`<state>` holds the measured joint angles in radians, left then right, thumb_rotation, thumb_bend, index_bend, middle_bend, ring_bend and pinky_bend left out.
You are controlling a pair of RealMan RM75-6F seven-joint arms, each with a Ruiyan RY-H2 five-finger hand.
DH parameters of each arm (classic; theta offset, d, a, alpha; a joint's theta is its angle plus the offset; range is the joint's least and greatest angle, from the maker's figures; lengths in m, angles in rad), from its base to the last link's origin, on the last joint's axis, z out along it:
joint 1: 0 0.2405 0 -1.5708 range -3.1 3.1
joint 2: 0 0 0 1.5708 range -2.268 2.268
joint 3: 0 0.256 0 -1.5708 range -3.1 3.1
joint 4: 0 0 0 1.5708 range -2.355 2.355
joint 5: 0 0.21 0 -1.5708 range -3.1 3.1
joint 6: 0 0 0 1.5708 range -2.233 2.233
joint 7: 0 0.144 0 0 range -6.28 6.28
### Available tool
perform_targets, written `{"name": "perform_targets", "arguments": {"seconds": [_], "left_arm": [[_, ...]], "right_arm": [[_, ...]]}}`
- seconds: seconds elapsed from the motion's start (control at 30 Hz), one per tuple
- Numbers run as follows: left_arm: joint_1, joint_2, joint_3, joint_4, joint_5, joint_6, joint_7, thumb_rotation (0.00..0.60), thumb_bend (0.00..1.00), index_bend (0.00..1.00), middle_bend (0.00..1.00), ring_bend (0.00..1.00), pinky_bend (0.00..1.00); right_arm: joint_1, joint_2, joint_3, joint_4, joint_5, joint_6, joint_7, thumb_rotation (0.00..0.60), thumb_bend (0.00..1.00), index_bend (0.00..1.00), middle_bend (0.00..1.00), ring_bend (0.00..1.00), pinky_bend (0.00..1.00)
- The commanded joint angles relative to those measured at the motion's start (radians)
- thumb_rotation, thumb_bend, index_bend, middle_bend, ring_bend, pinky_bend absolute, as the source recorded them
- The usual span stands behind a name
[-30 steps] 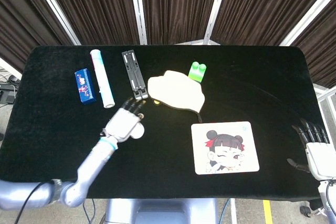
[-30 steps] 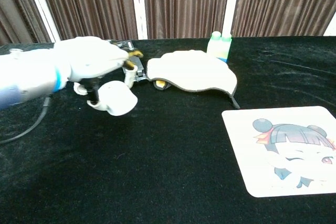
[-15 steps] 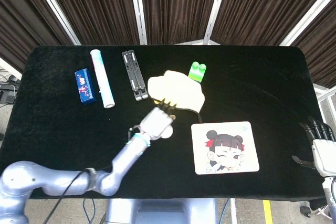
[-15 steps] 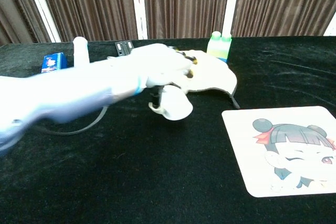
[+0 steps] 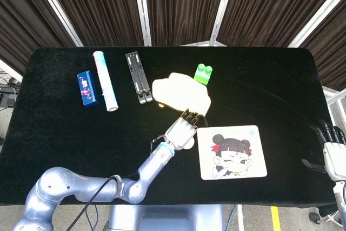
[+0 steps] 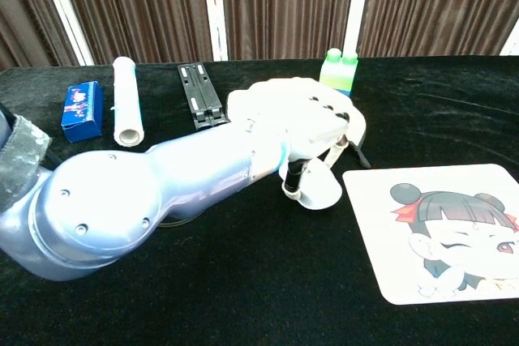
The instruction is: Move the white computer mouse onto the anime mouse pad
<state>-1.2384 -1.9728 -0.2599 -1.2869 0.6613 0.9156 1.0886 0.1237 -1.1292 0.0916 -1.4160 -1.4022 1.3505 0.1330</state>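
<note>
Opened around the mouse (image 6: 316,190), the left hand (image 5: 183,131) lets it go on the table at frame centre, just left of the pad (image 5: 232,152). Mouse axis cannot be told. Right hand (image 5: 331,144), lower right, holds nothing, fingers apart.

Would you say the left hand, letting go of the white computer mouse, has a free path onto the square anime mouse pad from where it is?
Probably yes. The left hand is letting go of the white computer mouse just beside the square anime mouse pad, and nothing lies on the black cloth between them.
</note>
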Motion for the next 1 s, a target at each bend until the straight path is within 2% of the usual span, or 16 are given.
{"name": "perform_targets", "arguments": {"seconds": [0.03, 0.13, 0.27, 0.57, 0.67, 0.77, 0.83, 0.93, 1.0], "left_arm": [[0.0, 0.004, 0.006, -0.012, 0.004, 0.024, -0.005, 0.6, 0.18, 0.01, 0.0, 0.0, 0.0], [0.011, 0.022, 0.003, -0.047, 0.008, 0.039, -0.03, 0.6, 0.14, 0.0, 0.0, 0.0, 0.0], [0.042, 0.078, 0.011, -0.125, 0.02, 0.074, -0.056, 0.6, 0.14, 0.0, 0.0, 0.0, 0.0], [0.173, 0.29, 0.074, -0.394, 0.095, 0.22, -0.127, 0.6, 0.14, 0.0, 0.0, 0.0, 0.0], [0.263, 0.415, 0.129, -0.534, 0.159, 0.305, -0.18, 0.6, 0.13, 0.0, 0.0, 0.0, 0.0], [0.36, 0.546, 0.209, -0.65, 0.269, 0.392, -0.239, 0.6, 0.13, 0.0, 0.0, 0.0, 0.0], [0.418, 0.616, 0.262, -0.699, 0.342, 0.444, -0.273, 0.6, 0.13, 0.0, 0.0, 0.0, 0.0], [0.527, 0.733, 0.372, -0.767, 0.483, 0.532, -0.34, 0.6, 0.13, 0.0, 0.0, 0.0, 0.0], [0.577, 0.772, 0.414, -0.782, 0.546, 0.578, -0.376, 0.6, 0.13, 0.0, 0.0, 0.0, 0.0]], "right_arm": [[-0.001, 0.0, -0.001, -0.001, 0.0, 0.001, -0.003, 0.6, 0.1, 0.11, 0.0, 0.0, 0.0], [-0.001, 0.001, -0.002, -0.005, -0.003, 0.003, -0.008, 0.6, 0.1, 0.11, 0.0, 0.0, 0.0], [-0.003, 0.0, -0.008, -0.008, -0.008, 0.004, -0.019, 0.6, 0.1, 0.11, 0.0, 0.0, 0.0], [-0.006, -0.005, -0.017, -0.012, -0.018, 0.007, -0.045, 0.6, 0.1, 0.11, 0.0, 0.0, 0.0], [-0.006, -0.008, -0.018, -0.012, -0.018, 0.009, -0.053, 0.6, 0.1, 0.11, 0.0, 0.0, 0.0], [-0.006, -0.01, -0.017, -0.017, -0.021, 0.015, -0.063, 0.6, 0.1, 0.11, 0.0, 0.0, 0.0], [-0.006, -0.011, -0.015, -0.022, -0.023, 0.021, -0.071, 0.6, 0.1, 0.11, 0.0, 0.0, 0.0], [-0.004, -0.012, -0.01, -0.039, -0.024, 0.03, -0.09, 0.6, 0.1, 0.11, 0.0, 0.0, 0.0], [-0.002, -0.012, -0.005, -0.05, -0.025, 0.034, -0.099, 0.6, 0.1, 0.11, 0.0, 0.0, 0.0]]}}
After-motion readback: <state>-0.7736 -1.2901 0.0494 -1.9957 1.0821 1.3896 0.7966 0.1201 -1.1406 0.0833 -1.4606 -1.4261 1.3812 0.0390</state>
